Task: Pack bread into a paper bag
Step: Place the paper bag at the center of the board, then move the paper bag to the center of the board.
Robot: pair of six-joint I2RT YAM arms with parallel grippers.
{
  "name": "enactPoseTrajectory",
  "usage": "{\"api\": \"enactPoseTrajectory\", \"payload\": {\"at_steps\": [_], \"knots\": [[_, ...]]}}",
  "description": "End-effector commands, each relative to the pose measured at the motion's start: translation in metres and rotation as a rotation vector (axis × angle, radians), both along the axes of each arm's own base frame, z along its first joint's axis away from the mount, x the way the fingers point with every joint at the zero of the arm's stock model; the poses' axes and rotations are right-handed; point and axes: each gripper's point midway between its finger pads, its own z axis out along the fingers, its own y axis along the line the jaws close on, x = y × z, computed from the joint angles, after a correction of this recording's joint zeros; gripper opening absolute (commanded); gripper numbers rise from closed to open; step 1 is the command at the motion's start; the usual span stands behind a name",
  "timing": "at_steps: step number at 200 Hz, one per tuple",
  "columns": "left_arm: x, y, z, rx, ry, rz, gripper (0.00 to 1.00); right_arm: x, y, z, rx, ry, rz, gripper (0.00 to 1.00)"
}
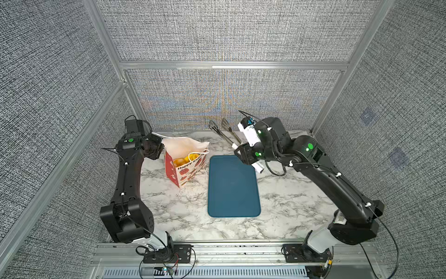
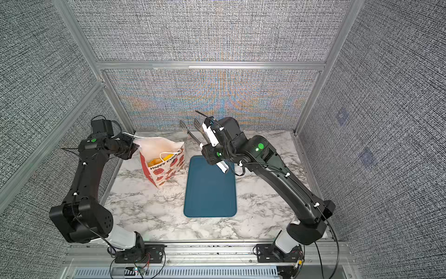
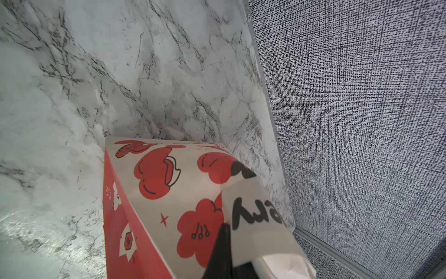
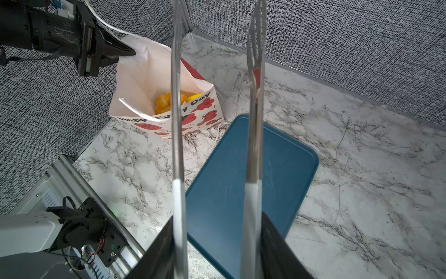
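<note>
The bread (image 4: pixel 166 102) lies inside the paper bag (image 1: pixel 185 170), low down against its white lining; only two or three golden-orange lumps show through the mouth, so the full count cannot be told, and none lies anywhere outside it. The one bag stands upright on the marble bench (image 1: pixel 181 212) near the rear left corner, mouth open upward, printed front facing the robot, one white cord handle drooping across the opening. The left claw (image 4: pixel 125 52) is pinched shut on the bag's rear rim, holding the mouth open. The right claw (image 4: pixel 217 224) is closed partway round the white-sleeved handles of a single pair of metal tongs (image 1: pixel 224 134) – their two arms spread, nothing between the tips. The tongs' long axis runs from the claw up and away toward the rear wall, raised above the far edge of the one blue tray (image 1: pixel 234 188), which is bare. From the tongs' tips the bag mouth lies to the robot's left and lower, near but apart; the left arm is the nearer one and is already touching the bag, the right arm the one carrying the tool. Judging by the bare tray, the packing looks finished – what is left is probably setting down the tongs and letting go of the rim.
</note>
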Motion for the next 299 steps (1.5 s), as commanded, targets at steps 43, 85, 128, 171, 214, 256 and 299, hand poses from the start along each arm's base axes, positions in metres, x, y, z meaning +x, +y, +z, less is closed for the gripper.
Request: {"api": "enactPoseTrajectory", "payload": {"at_steps": [43, 85, 128, 171, 214, 256, 299], "knots": [[0.009, -0.004, 0.012, 0.002, -0.038, -0.064, 0.83, 0.003, -0.003, 0.007, 0.028, -0.035, -0.011, 0.51], [0.002, -0.003, 0.021, 0.054, -0.035, -0.104, 0.93, 0.001, -0.001, 0.006, 0.043, -0.027, -0.006, 0.51], [-0.018, 0.004, 0.034, 0.171, -0.008, -0.148, 0.94, 0.002, 0.000, 0.005, 0.047, -0.024, -0.003, 0.51], [-0.054, 0.018, 0.043, 0.337, 0.033, -0.145, 0.94, 0.002, 0.007, 0.007, 0.059, -0.016, 0.015, 0.51], [-0.090, 0.012, 0.053, 0.490, 0.036, -0.188, 0.93, 0.003, 0.011, 0.006, 0.066, -0.010, 0.020, 0.51], [-0.132, 0.008, 0.045, 0.633, 0.077, -0.255, 0.92, 0.004, 0.014, 0.002, 0.066, -0.002, 0.029, 0.51], [-0.182, 0.008, 0.016, 0.706, 0.139, -0.311, 0.91, 0.005, 0.019, 0.000, 0.071, 0.007, 0.038, 0.51]]}}
